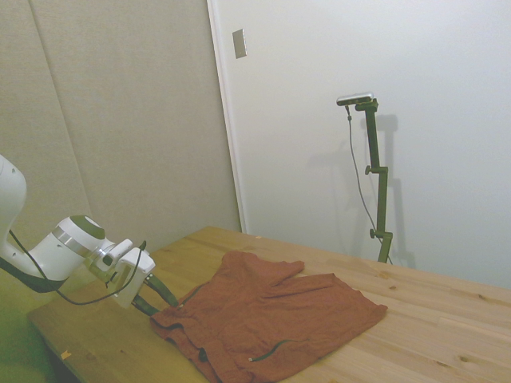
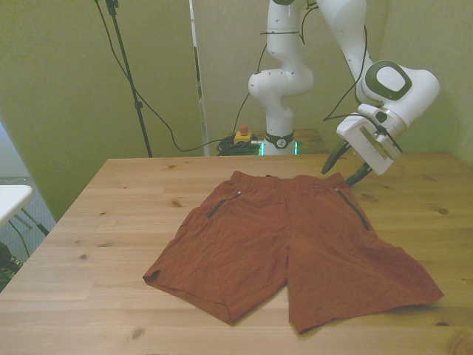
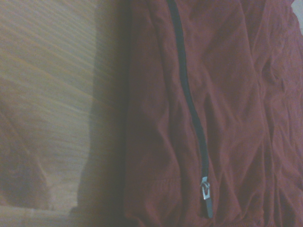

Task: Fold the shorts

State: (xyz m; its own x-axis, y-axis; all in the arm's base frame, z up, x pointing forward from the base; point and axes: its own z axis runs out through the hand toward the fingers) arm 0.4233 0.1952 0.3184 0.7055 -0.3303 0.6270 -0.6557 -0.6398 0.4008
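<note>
The rust-orange shorts [image 2: 288,240] lie spread flat on the wooden table [image 2: 111,222], with the waistband toward the far edge and both legs toward the near edge. Each side has a thin dark pocket zip. My gripper [image 2: 344,168] hangs low just past the waistband corner at the front view's right, its dark fingers open and holding nothing. In the side view the gripper [image 1: 160,301] sits at the edge of the shorts [image 1: 271,315]. The wrist view shows the shorts [image 3: 236,94] from close by, with one zip [image 3: 189,109] beside bare wood.
Bare table [image 1: 447,335] surrounds the shorts on all sides. A white surface [image 2: 11,200] juts in beyond the table at the front view's left. Cables and a small red-and-yellow button [image 2: 242,135] lie behind the table near the robot's base.
</note>
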